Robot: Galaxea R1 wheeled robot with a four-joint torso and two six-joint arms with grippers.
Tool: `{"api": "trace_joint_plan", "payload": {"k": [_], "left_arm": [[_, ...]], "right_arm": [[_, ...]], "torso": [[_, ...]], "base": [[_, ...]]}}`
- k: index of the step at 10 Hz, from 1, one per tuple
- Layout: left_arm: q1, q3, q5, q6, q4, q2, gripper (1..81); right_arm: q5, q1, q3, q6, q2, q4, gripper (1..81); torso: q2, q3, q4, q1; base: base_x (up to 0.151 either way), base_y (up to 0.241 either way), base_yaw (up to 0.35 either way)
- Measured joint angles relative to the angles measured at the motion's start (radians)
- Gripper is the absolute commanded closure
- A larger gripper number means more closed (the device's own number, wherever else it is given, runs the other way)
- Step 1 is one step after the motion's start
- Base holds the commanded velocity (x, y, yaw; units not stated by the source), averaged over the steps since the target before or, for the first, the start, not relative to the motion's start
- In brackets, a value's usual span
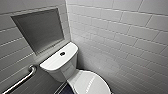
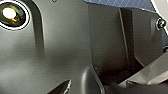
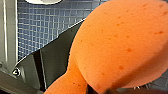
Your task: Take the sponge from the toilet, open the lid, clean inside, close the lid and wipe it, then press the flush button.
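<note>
The white toilet [image 1: 62, 70] stands in the corner of the tiled room, seen from above in the head view. Its oval lid [image 1: 92, 83] lies shut over the bowl. The round dark flush button [image 1: 62, 53] sits in the middle of the tank top. In the right wrist view the orange sponge [image 3: 125, 42] bulges large and close, squeezed to a narrow waist at its lower end. My right gripper [image 3: 98, 90] is shut on that waist. My left gripper stands open, and nothing shows in it.
A metal grab bar [image 1: 21, 81] runs along the left wall beside the tank. Above it is a flat grey framed panel. A white tiled wall [image 1: 130, 45] closes the right side. Small blue floor tiles [image 3: 45, 27] lie under the right wrist.
</note>
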Motion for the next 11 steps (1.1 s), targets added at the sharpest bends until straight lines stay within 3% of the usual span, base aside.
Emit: {"api": "trace_joint_plan", "payload": {"k": [4,6,9,11], "left_arm": [[-0.081,0.023,0.007,0.0,-0.011,-0.015,1.0],[-0.15,0.094,0.008,0.0,-0.036,-0.079,1.0],[-0.267,0.237,0.027,-0.001,-0.118,-0.166,1.0],[-0.331,0.256,0.036,0.0,-0.174,-0.189,1.0]], "right_arm": [[0.008,-0.063,-0.06,-0.001,0.054,-0.045,81.1],[0.006,-0.097,-0.094,-0.001,0.077,-0.065,81.1],[0.014,-0.095,-0.116,-0.001,0.116,-0.088,81.1],[0.015,-0.095,-0.123,-0.001,0.116,-0.093,81.1]], "torso": [[0.0,0.0,0.0,0.0],[0.0,0.0,0.0,0.0],[0.0,0.0,0.0,0.0],[0.0,0.0,0.0,0.0]], "base": [[0.0,0.0,0.0],[0.0,0.0,0.0],[0.0,0.0,0.0],[0.0,0.0,0.0]]}}
